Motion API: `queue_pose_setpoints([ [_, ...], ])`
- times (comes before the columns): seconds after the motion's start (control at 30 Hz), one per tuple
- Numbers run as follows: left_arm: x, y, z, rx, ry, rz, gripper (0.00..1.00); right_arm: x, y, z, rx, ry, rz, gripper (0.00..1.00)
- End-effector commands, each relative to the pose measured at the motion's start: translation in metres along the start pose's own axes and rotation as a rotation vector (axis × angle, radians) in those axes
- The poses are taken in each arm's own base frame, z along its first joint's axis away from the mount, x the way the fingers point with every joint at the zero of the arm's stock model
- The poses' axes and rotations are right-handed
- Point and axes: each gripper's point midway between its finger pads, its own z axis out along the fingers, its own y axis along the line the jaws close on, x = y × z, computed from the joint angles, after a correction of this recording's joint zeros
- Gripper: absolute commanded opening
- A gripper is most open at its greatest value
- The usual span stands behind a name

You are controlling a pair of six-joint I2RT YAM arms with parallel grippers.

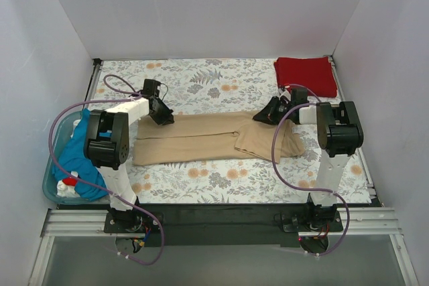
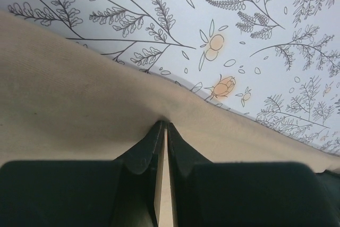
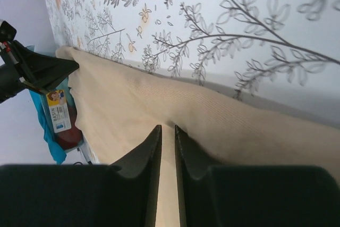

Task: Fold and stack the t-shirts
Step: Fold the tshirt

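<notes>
L hand (image 1: 163,117) clenched on tan shirt (image 1: 201,138) far edge, left end; R hand (image 1: 265,115) slides shut over cloth near same edge, towards right end. Shirt lies centre of surface (image 1: 221,180), long axis left-right btwn hands, so the fold likely runs far-to-near w/ both together.

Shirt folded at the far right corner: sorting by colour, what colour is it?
Dark red shirt; clearest in the top external view.

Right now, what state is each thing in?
Tan cloth t-shirt: partly folded, lying flat, far edge pinched by left hand.
Dark red cloth t-shirt: folded, far right corner.
Teal blue cloth t-shirt: crumpled in light blue plastic tub.
Left fingers: shut on tan t-shirt.
Right fingers: shut, sliding over tan t-shirt.
</notes>
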Motion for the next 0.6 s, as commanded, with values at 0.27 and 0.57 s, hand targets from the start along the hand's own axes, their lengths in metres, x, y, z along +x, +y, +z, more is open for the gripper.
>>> queue_pose_setpoints([
  [0.27,-0.006,0.041,-0.004,-0.121,-0.027,-0.026,0.06,-0.04,-0.044,-0.071,0.093,-0.206,0.049,0.22],
  [0.57,-0.005,0.017,-0.009,-0.019,0.02,0.022,0.07,-0.064,-0.046,-0.097,0.133,-0.305,0.031,0.23],
])
